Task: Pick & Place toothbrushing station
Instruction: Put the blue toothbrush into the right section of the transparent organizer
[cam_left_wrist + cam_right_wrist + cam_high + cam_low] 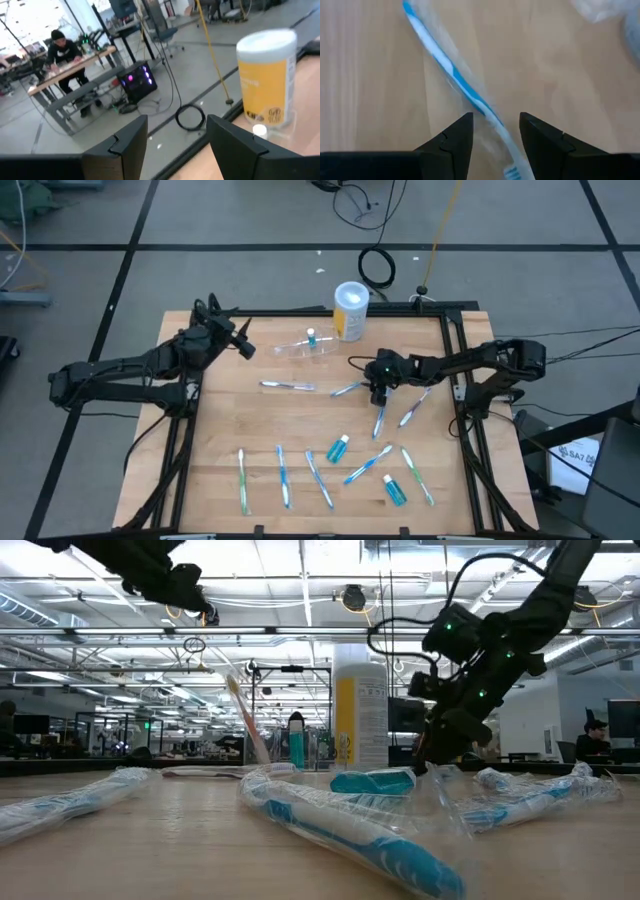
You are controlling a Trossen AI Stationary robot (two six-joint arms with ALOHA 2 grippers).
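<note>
The see-through cup (305,349) is at the table's far middle, beside the yellow container with a white lid (350,310); a teal tube (311,336) and a wrapped toothbrush (243,720) appear to lean in it. My right gripper (495,142) is low over the table's middle (379,390), open. A blue-and-white wrapped toothbrush (452,75) lies flat on the wood, its head end between the two fingers; I cannot tell whether they touch it. My left gripper (175,145) is open and high over the far left (243,345), facing the yellow container (267,80).
Several more wrapped toothbrushes (283,477) and teal toothpaste tubes (338,448) lie over the near half of the wooden table. Two brushes (412,410) lie just by the right gripper. A black frame (455,350) edges the table.
</note>
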